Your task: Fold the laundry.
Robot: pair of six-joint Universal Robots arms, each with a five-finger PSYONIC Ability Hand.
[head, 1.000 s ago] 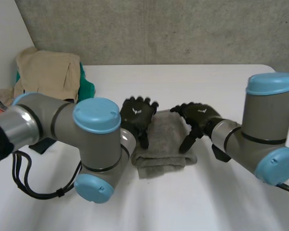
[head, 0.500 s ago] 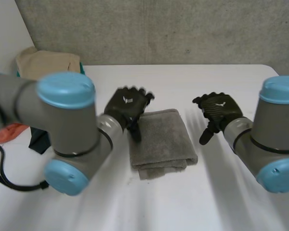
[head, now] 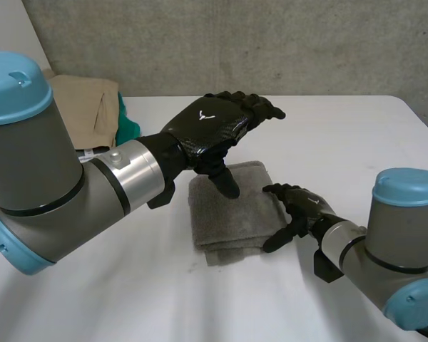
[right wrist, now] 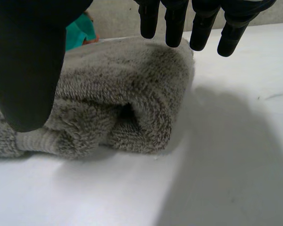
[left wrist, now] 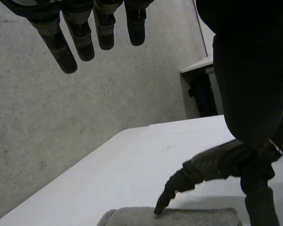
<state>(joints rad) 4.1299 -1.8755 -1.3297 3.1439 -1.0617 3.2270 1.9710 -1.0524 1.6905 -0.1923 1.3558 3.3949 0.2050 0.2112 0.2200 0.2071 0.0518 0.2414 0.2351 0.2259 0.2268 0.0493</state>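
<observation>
A white desk (head: pixel 342 132) with a rounded far corner stands against a rough grey concrete wall (head: pixel 235 43), which meets a plain white wall (head: pixel 3 53) at the left. Beyond the desk, a pale-topped cabinet (left wrist: pixel 201 87) with a dark front stands against the concrete.

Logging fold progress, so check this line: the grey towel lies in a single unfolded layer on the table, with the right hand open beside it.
Wrong in one respect: the towel is folded, not in a single layer; the right wrist view shows its stacked layers. It does lie on the table, with the right hand open beside it.
</observation>
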